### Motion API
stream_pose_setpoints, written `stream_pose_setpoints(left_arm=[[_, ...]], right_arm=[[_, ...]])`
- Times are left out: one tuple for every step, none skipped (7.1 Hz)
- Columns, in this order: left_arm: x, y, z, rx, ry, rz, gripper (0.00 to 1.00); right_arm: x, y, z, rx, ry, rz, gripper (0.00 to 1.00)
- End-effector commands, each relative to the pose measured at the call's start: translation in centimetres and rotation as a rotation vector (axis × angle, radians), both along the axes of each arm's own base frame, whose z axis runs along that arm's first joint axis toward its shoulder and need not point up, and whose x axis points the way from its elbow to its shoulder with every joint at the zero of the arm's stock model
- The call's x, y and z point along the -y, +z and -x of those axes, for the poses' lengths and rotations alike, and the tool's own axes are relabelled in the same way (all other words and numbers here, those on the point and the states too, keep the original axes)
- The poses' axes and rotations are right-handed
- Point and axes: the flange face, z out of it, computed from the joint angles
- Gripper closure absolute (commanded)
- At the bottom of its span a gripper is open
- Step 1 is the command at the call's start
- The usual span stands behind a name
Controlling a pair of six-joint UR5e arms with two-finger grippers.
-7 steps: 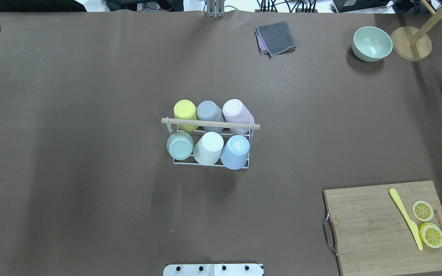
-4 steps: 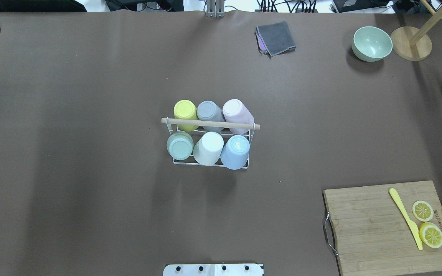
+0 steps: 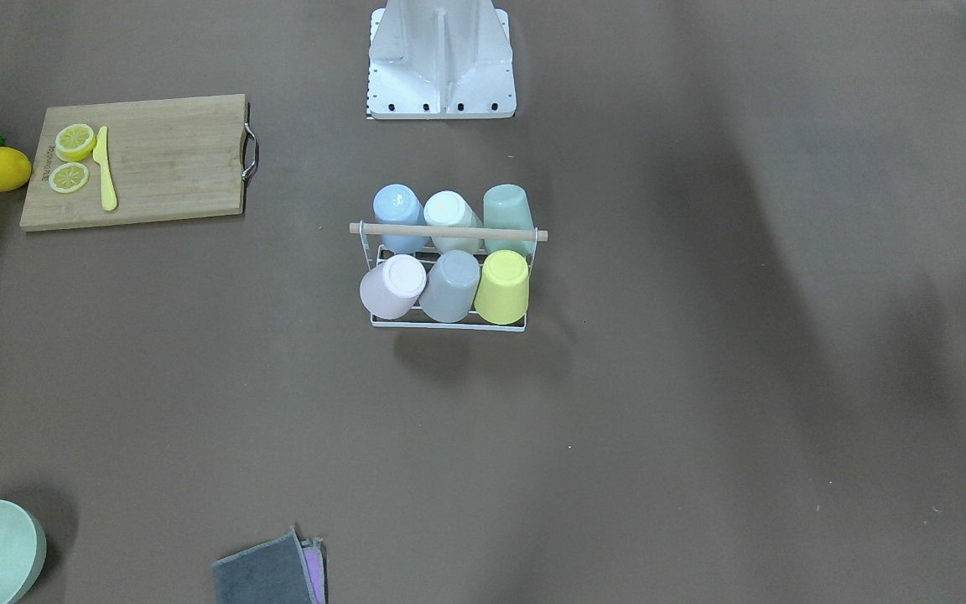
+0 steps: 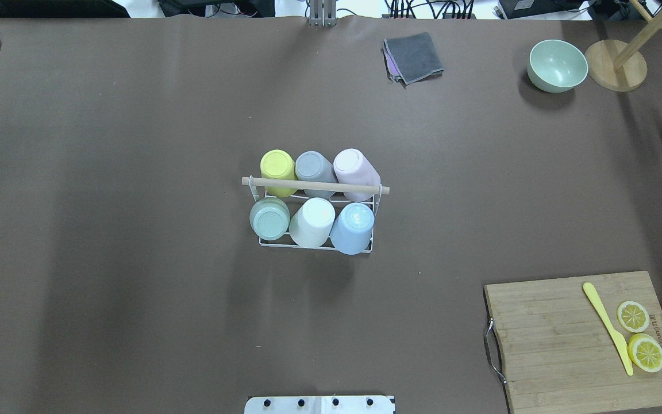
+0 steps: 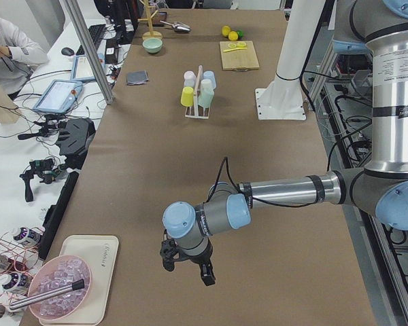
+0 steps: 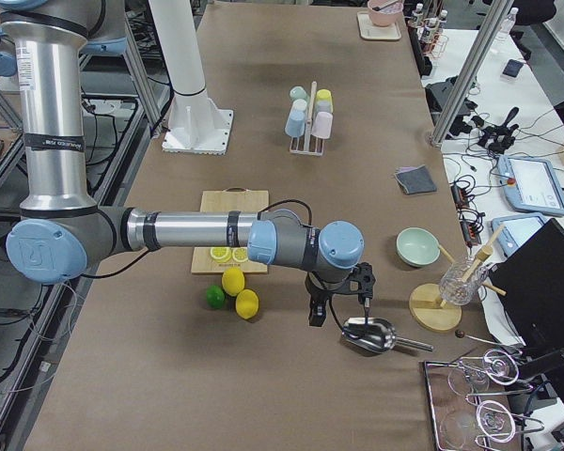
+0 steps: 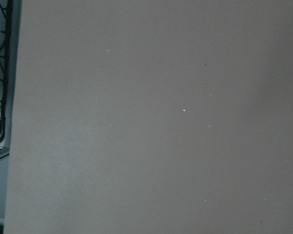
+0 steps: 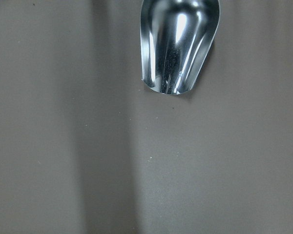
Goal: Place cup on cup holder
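the cup holder [image 4: 315,186] stands in the middle of the brown surface [image 4: 135,259], its wooden rod across the top. all six of its places carry an upturned cup: yellow cup [image 4: 277,165], grey cup [image 4: 312,167] and pink cup [image 4: 354,165] in the far row, green cup [image 4: 269,220], white cup [image 4: 314,219] and blue cup [image 4: 353,225] in the near row.

neither arm is near it. the left arm [image 5: 285,190] reaches out low at the surface's left end and the left jaws point down, close to a cream tray [image 5: 98,272], well apart from the rack. the right arm [image 6: 188,230] stretches to the opposite end and the right jaws hang just above a metal scoop [image 6: 371,335], beyond the cutting board [image 4: 555,339]. both pairs of jaws are open.
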Motion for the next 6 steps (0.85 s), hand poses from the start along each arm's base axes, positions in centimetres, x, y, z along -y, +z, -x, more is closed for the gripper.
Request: stream_pose_setpoints(left_arm=[[0.0, -0.12, -0.57, -0.07, -0.023, -0.002, 0.02], [-0.1, 0.05, -0.57, -0.07, -0.023, -0.015, 0.02], [-0.09, 0.11, -0.64, -0.07, -0.022, -0.015, 0.02], [-0.07, 0.04, -0.64, -0.07, -0.02, -0.018, 0.02], [0.19, -0.38, -0.66, -0.065, -0.02, -0.022, 0.02], [0.56, -0.46, -0.82, -0.055, -0.01, -0.023, 0.02]], right_arm=[[0.0, 0.05, 0.0, 0.0, 0.0, 0.001, 0.0], [0.0, 0.05, 0.0, 0.0, 0.0, 0.001, 0.0], [0.0, 0.05, 0.0, 0.0, 0.0, 0.001, 0.0], [0.0, 0.05, 0.0, 0.0, 0.0, 0.001, 0.0], [0.0, -0.03, 0.0, 0.0, 0.001, 0.001, 0.0], [-0.01, 0.06, -0.01, -0.002, 0.001, 0.002, 0.0]])
